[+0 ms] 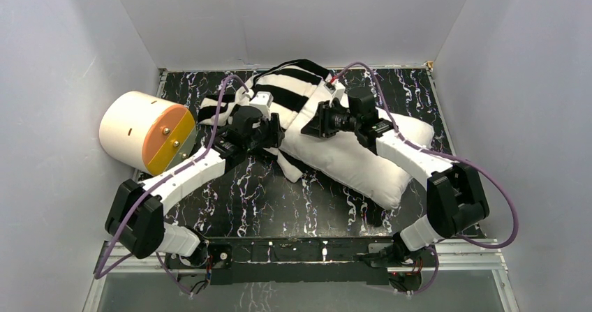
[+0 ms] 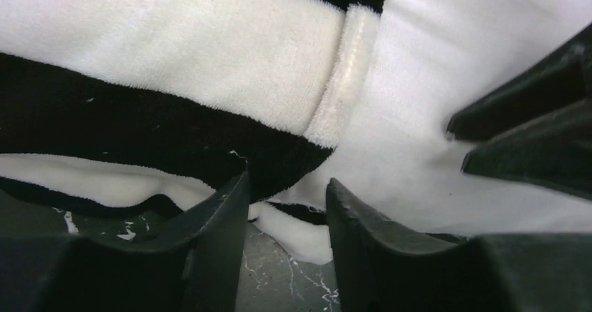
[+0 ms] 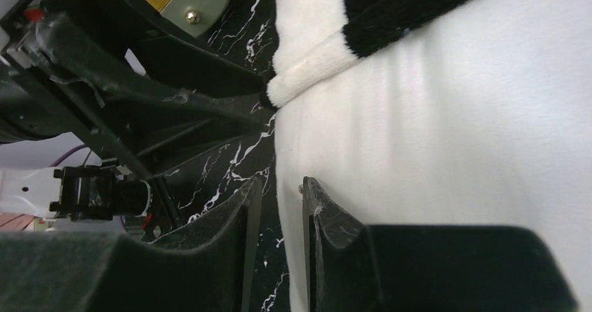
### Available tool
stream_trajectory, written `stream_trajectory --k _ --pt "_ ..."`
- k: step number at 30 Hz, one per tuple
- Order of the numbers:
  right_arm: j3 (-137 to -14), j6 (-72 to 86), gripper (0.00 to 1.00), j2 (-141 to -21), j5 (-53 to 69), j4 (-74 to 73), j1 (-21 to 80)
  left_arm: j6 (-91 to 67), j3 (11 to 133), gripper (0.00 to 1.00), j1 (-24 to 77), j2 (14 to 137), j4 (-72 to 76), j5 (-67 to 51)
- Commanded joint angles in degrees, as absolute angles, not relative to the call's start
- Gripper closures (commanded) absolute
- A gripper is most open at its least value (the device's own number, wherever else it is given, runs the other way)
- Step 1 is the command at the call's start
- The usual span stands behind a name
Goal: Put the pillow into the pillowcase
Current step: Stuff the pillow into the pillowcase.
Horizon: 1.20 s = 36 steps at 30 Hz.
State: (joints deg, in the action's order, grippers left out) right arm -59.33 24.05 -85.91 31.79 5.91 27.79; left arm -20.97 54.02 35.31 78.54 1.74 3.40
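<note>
top: pillowcase (image 1: pixel 290 92) covers the far end of the pillow (image 1: pixel 356 162), the rest bare toward near right; I judge it half in | left wrist: left gripper (image 2: pixel 286 186) at the hem for a regrip, jaws parted, pinching nothing | right wrist: right gripper (image 3: pixel 279 183) at the pillow's edge, slim gap, seemingly empty

Top external camera: high, behind, looking down over the whole black white-veined marbled tabletop (image 1: pixel 279 193). Both wrist cameras: very close, sharing the hem of the black-and-white striped fabric pillowcase (image 2: pixel 174 54).
</note>
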Motion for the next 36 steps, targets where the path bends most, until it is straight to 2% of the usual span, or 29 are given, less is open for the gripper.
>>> stream_trajectory --k 1,5,9,13,15,17,18,19,21,25,27,32,33,36 --pt "-58.1 25.1 0.64 -86.5 32.4 8.1 30.0 -18.6 55.8 0.66 35.0 79.0 5.7 4.5" --pt "-55.1 26.7 0.64 -91.7 32.2 18.0 30.2 -17.5 58.1 1.0 35.0 78.6 2.7 0.2" --pt "-59.1 28.0 0.68 -100.2 30.8 23.3 30.2 -18.3 59.2 1.0 35.0 76.1 1.7 -10.8" --pt "-58.5 32.8 0.71 -104.5 27.4 32.7 30.2 -25.4 60.8 1.0 35.0 76.3 3.5 -23.1" --pt "-57.7 34.4 0.72 -105.0 27.1 35.0 30.3 -25.6 62.4 1.0 35.0 76.5 -1.8 -20.2" --pt "-56.5 34.5 0.72 -104.5 26.1 35.0 30.3 -23.5 63.3 1.0 35.0 76.7 -7.3 -10.2" --pt "-55.8 34.3 0.72 -103.9 25.4 34.9 30.3 -22.1 63.5 0.93 35.0 76.9 -9.0 -4.9" --pt "-55.0 34.2 0.72 -103.4 24.9 35.0 30.3 -20.0 63.9 0.8 35.0 77.5 -10.1 1.2" --pt "-54.2 34.1 0.72 -102.8 24.3 35.4 30.3 -17.4 64.5 0.61 35.0 79.0 -10.3 6.4" --pt "-53.7 34.6 0.73 -102.9 24.2 36.0 30.4 -14.9 65.2 0.47 35.0 82.2 -6.3 11.2" --pt "-53.4 35.1 0.73 -103.2 24.1 36.3 30.6 -14.3 65.3 0.44 35.0 83.9 -3.8 12.7" --pt "-52.3 35.9 0.73 -103.5 23.6 37.9 31.6 -13.2 65.4 0.45 35.0 88.7 2.1 11.2" --pt "-52.6 35.9 0.73 -104.0 23.7 37.9 31.6 -13.2 65.2 0.5 35.0 89.4 2.2 11.4" --pt "-52.8 35.9 0.73 -104.9 23.9 38.1 31.7 -13.2 64.3 0.76 35.0 89.3 2.8 11.3"
